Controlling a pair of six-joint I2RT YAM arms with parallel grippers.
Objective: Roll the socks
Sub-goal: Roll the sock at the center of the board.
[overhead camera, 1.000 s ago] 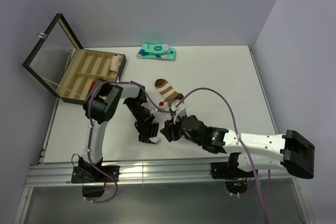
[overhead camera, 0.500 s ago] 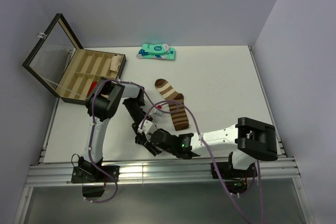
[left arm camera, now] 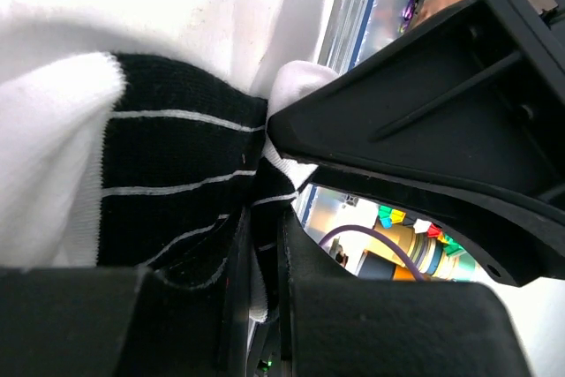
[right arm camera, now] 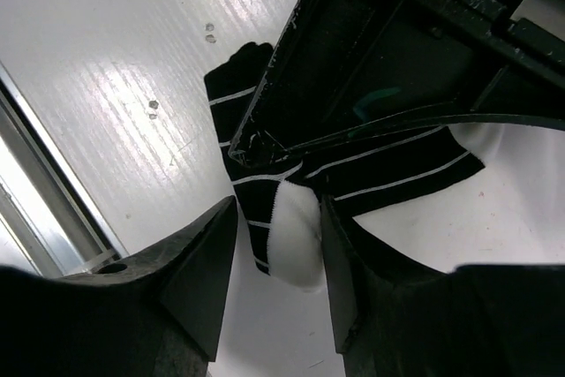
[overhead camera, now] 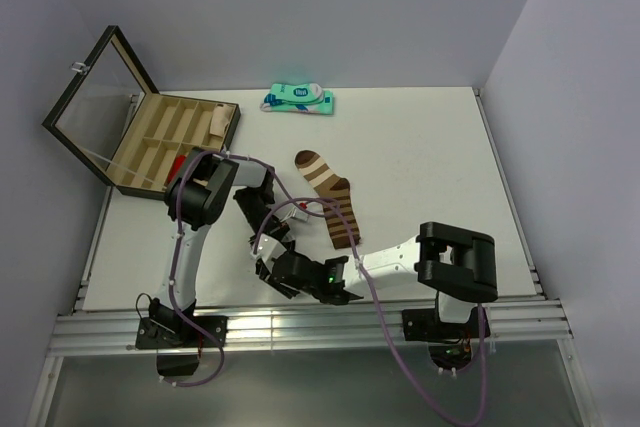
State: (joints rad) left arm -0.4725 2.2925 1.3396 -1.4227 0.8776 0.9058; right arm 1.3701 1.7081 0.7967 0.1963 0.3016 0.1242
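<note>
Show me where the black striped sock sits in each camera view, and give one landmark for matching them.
Left wrist: the black striped sock fills the left half.
Right wrist: centre, white toe between the fingers of the right gripper.
Top external: almost wholly hidden under the left gripper, near the front edge.
Shared landmark: the front rail, top of the left wrist view, lower left of the right wrist view.

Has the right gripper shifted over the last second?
Yes. The right gripper swung left, away from the brown sock, toward the table's near edge; its jaws now straddle the black sock.
</note>
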